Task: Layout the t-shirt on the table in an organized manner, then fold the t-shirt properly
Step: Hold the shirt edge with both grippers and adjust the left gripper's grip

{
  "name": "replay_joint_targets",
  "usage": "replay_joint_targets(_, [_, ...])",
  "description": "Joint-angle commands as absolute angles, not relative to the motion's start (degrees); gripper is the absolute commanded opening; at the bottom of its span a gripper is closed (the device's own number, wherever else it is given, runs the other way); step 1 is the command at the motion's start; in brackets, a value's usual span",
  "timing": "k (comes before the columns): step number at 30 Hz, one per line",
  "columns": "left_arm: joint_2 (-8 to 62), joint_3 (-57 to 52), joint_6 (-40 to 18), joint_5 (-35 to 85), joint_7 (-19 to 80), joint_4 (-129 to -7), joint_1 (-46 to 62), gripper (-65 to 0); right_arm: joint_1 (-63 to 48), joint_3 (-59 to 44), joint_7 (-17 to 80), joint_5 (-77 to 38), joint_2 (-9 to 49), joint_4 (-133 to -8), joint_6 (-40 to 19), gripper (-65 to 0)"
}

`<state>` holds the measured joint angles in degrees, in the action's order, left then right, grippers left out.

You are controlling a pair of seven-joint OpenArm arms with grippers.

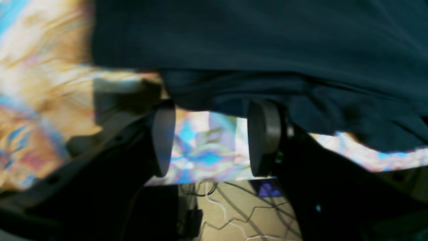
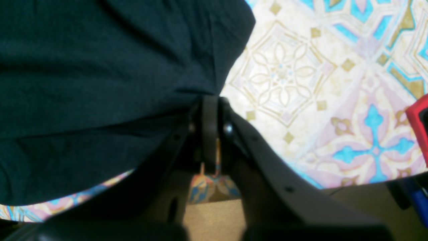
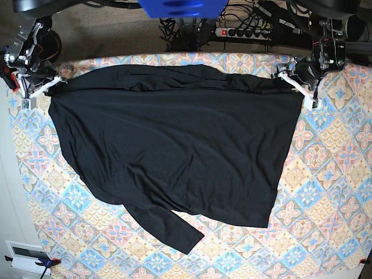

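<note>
The surface, covered in a cloth of blue, pink and cream diamond tiles, stretched well beyond both sets of fingers and filled most of the base view. Over it lay the t-shirt, a large plain black garment spread nearly flat between the two arms, its top edge running from the right fingers across to the left fingers, its body falling away from both toward the near side of the surface, where one long sleeve trailed out farthest from either arm. The right fingers were clenched together at the shirt's corner; in the right wrist view the black fabric bunched right at their closed tips, though whether cloth was actually pinched between them could not be told. The left fingers stood released and wide apart, with patterned cloth showing in the gap between the two dark pads; the shirt's edge lay just past their tips, slightly rumpled, not gripped
</note>
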<state>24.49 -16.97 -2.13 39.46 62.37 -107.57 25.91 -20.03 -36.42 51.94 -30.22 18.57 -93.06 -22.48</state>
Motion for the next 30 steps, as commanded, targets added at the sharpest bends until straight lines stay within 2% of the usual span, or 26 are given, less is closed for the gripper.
replay_joint_targets(1, [25.2,-17.9,-2.2,40.0,62.0,-108.4,25.7,-31.5,-19.8,-37.0,50.9,-30.5,19.8,-94.0,-22.6,-65.0])
replay_joint_targets(16, [22.3,-16.0,-2.1,39.4,61.7,-97.8,20.7,-31.8,-19.8,-37.0,50.9,-30.5,19.8,-93.7,-22.6,-65.0])
replay_joint_targets(18, [22.4,-13.1,-2.3,39.6,61.7,-97.9,20.7,-35.8,-19.8,-37.0,50.9,-30.5,19.8,-93.7,-22.6,-65.0])
replay_joint_targets(21, [23.7,-9.2,-2.9,40.1,61.6,-100.7,21.2,-52.8,-19.8,-37.0,50.9,-30.5,19.8,-93.7,-22.6,-65.0])
replay_joint_targets(22, [23.8,-8.2,-4.8,40.1,61.5,-101.8,21.3,-57.6,-19.8,-37.0,50.9,-30.5,19.8,-93.7,-22.6,-65.0])
replay_joint_targets(24, [24.0,-7.9,-8.5,40.0,61.1,-104.3,23.1,-64.0,-19.8,-37.0,50.9,-30.5,19.8,-93.8,-22.6,-65.0])
replay_joint_targets(30, [27.1,-8.0,-10.9,40.8,60.8,-112.0,28.5,-65.0,-19.7,-37.1,50.8,-30.5,19.8,-93.6,-22.6,-65.0])
